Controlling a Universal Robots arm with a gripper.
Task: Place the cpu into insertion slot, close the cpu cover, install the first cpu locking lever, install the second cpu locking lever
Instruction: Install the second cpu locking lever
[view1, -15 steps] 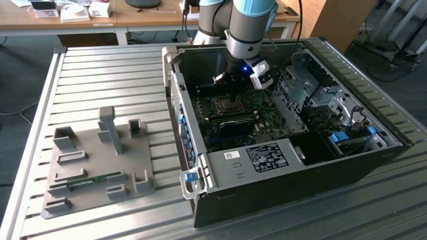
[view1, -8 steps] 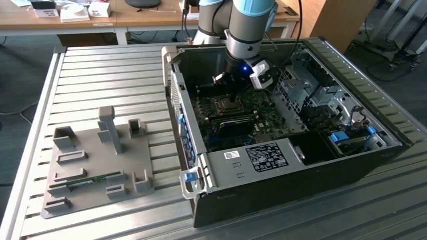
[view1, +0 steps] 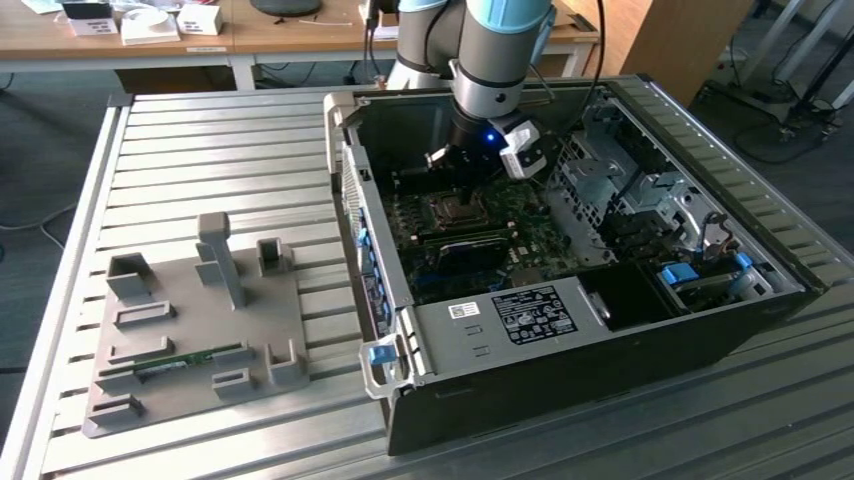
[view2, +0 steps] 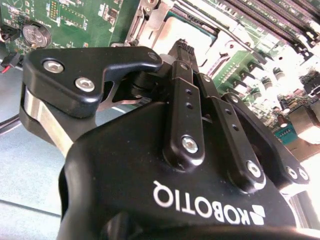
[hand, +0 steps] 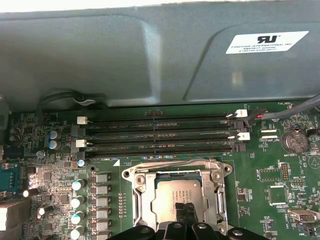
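Note:
The cpu shows its silvery-grey top inside the insertion slot on the green motherboard. The cpu cover, a thin metal frame, appears to lie flat around it, with the chip in its window. In the second wrist view the cpu is a pale square just past the black fingers. My gripper hangs over the near edge of the chip, with its tips pressed together and nothing between them. It also appears as my gripper and, deep inside the open case, as my gripper.
Long black memory slots run just beyond the socket, under the grey case wall. A row of capacitors and a coin battery flank it. A drive cage fills the case's right. A grey fixture plate sits on the slatted table.

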